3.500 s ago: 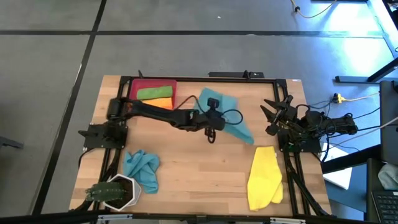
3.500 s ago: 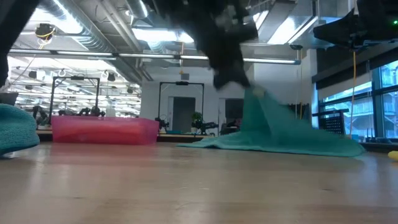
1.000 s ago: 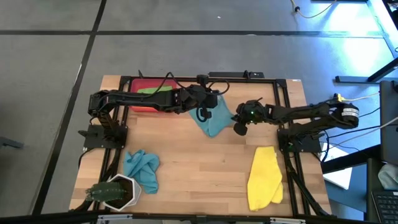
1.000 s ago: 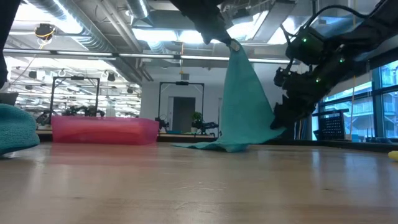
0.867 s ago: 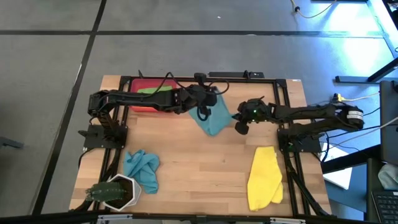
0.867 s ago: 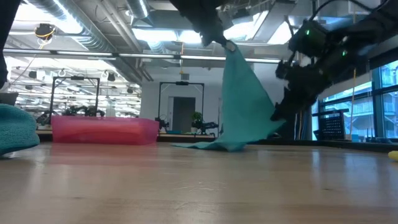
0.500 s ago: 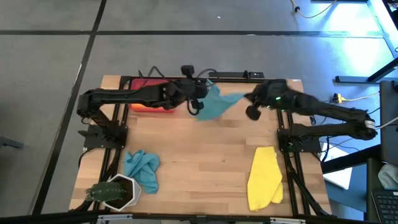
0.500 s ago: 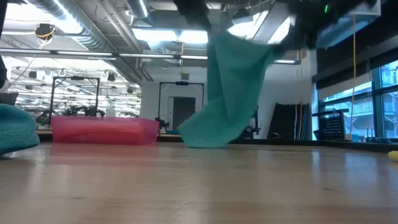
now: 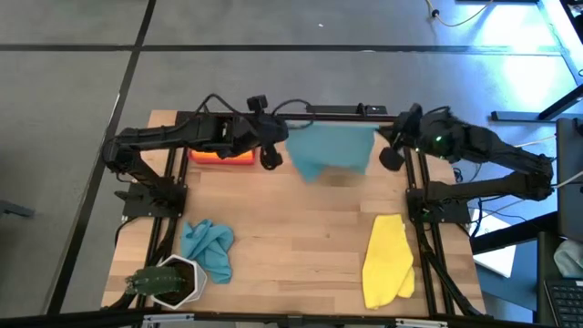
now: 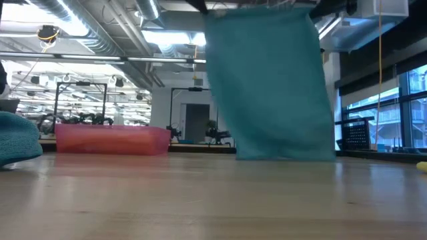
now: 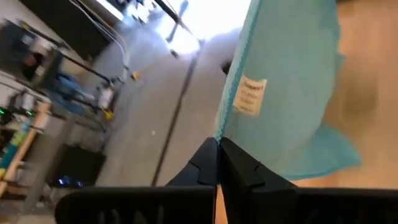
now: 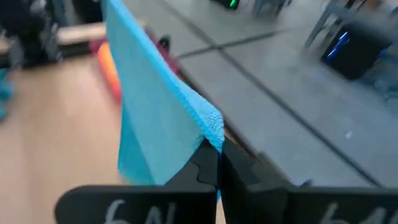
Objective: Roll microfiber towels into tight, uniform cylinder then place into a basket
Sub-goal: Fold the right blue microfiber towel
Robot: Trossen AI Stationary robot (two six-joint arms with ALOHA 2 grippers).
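Note:
A teal-blue towel (image 9: 332, 150) hangs spread as a flat sheet (image 10: 270, 87) over the table's far middle. My left gripper (image 9: 278, 146) is shut on its left top corner, and my right gripper (image 9: 384, 148) on its right top corner. The sheet's lower edge (image 10: 283, 157) hangs close above the table top. The red basket (image 10: 110, 140) stands at the far left, partly under my left arm, with an orange roll (image 9: 232, 155) showing in it. My left gripper pinches the towel's top corner (image 11: 221, 132) between its two shut fingers, just below the white label (image 11: 250, 96). The cloth hangs down from there. My right gripper pinches the opposite top corner (image 12: 211, 127) between its shut fingers; the top edge runs nearly straight between the two grippers.
A crumpled teal-blue towel (image 9: 208, 248) lies at the near left beside a white pot (image 9: 173, 281) with a plant. A yellow towel (image 9: 387, 260) lies at the near right. Bare wood shows in the table's middle.
Both grippers have risen and drawn apart, the left toward the table's left, the right toward the far right. The towel, whose lower end lay bunched on the table, has been lifted off it and spread out into a flat hanging sheet.

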